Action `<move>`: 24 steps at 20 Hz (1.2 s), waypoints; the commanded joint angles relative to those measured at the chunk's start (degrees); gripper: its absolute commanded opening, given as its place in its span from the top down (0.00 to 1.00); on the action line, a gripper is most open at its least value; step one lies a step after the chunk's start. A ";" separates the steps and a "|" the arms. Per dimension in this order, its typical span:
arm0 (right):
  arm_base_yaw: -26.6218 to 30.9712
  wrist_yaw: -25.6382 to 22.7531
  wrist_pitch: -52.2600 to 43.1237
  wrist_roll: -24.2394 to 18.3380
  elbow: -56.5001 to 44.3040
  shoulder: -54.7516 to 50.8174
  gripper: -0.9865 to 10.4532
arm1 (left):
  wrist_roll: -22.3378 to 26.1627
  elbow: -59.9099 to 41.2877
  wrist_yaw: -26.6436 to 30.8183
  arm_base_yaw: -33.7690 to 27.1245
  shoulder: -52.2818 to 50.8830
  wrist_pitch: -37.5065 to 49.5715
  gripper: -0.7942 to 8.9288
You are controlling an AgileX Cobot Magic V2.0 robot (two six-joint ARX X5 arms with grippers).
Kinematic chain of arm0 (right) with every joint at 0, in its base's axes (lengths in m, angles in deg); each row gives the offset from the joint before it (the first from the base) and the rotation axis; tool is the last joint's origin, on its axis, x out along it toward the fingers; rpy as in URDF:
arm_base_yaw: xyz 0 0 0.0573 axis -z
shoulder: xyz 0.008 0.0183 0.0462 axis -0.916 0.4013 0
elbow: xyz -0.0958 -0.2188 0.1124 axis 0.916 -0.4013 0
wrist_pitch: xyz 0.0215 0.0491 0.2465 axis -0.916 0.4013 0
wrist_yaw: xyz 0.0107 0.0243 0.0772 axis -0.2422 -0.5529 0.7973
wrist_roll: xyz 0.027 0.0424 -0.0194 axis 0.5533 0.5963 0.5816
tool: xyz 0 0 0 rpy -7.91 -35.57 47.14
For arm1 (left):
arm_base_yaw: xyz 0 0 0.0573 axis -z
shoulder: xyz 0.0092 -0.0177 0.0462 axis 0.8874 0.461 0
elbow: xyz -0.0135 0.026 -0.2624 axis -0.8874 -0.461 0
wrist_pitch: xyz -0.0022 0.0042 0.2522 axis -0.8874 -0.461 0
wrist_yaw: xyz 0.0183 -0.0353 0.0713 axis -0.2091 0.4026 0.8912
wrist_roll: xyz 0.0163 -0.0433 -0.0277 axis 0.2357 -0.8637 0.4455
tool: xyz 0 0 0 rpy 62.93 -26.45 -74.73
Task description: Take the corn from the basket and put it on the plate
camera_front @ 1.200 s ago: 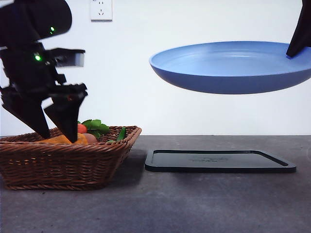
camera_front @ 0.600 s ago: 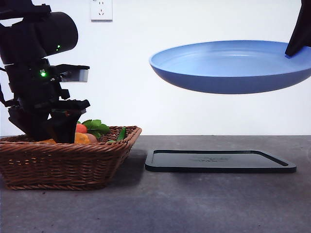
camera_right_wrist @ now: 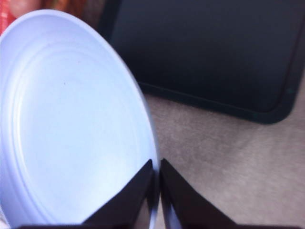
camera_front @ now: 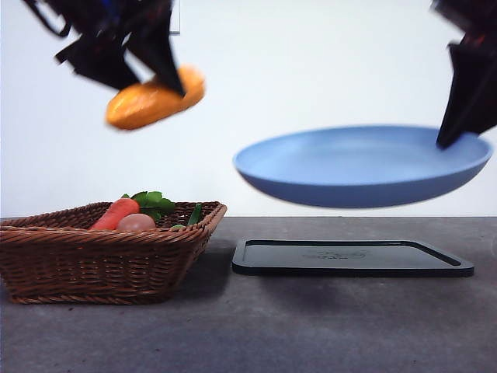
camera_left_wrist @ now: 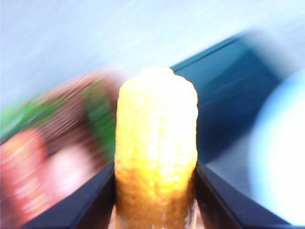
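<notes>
Orange corn (camera_front: 155, 99) hangs clamped in the raised left tool (camera_front: 136, 58), tilted.

The long orange-yellow corn cob (camera_left_wrist: 156, 152) looks pebbly, its fine kernel rows catching a waxy sheen. The wide brown wicker basket (camera_front: 105, 256) is rough woven cane with a braided rim, dull in finish. The round light-blue plate (camera_front: 361, 167) appears smooth, like plastic or glazed ware, softly satin with faint concentric rings inside. The flat black rectangular tray (camera_front: 349, 260) seems smooth plastic with a slight gloss. The grey surface (camera_front: 248, 334) is matt and finely grained, almost felt-like.
</notes>
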 commanded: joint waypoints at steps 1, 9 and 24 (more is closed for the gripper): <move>-0.15 2.75 -2.36 2.21 1.18 4.26 0.91 | -2.03 1.07 -5.44 2.69 0.15 0.52 0.71; -1.25 8.09 -6.88 4.63 1.18 8.24 0.91 | -2.01 1.05 -6.05 13.00 7.78 5.84 0.71; -1.25 8.50 -6.93 3.98 1.18 8.24 0.91 | -2.27 1.07 -6.05 15.87 13.64 5.66 0.54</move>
